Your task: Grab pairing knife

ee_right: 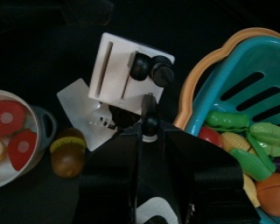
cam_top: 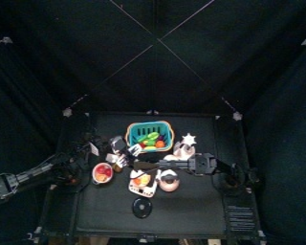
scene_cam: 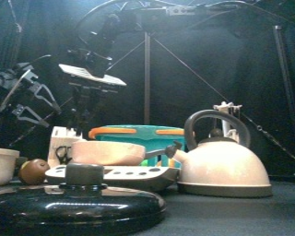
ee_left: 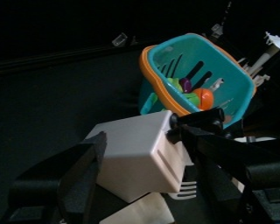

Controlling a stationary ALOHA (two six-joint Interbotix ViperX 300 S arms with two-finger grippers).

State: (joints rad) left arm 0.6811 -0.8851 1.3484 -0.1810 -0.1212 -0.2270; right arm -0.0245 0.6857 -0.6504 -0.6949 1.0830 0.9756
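**Two arms near the knife block**

A white knife block [ee_right: 116, 66] stands on the black table [cam_top: 194, 215], just beside a teal basket [ee_left: 189, 66] with an orange rim. Two black knife handles [ee_right: 154, 67] stick out of the block's top end, side by side. One of them may be the paring knife, but the pictures do not show which one.

The right gripper [ee_right: 146, 118] reaches across the middle of the table to the block. Its two jaws are partly open, with another black handle between them. Their tips sit just below the black handles. It is too hard to see if the tips touch a handle or hold anything.

The left gripper [ee_left: 136, 175] is in the air, short of the block. Its jaws are wide apart, with the white block beyond their tips. The space between them is empty.

The basket holds play food: something green [ee_right: 250, 136], something orange [ee_right: 275, 191] and something red. A white bowl [ee_right: 11, 136] with red slices in it sits near the block on the side away from the basket. A small brown thing [ee_right: 69, 153] lies between the bowl and the block.

In the front view, a cream kettle [scene_cam: 221, 164] with a dark looped handle stands near the camera. A black pot lid [scene_cam: 82, 198] with a round knob lies in front, very close.
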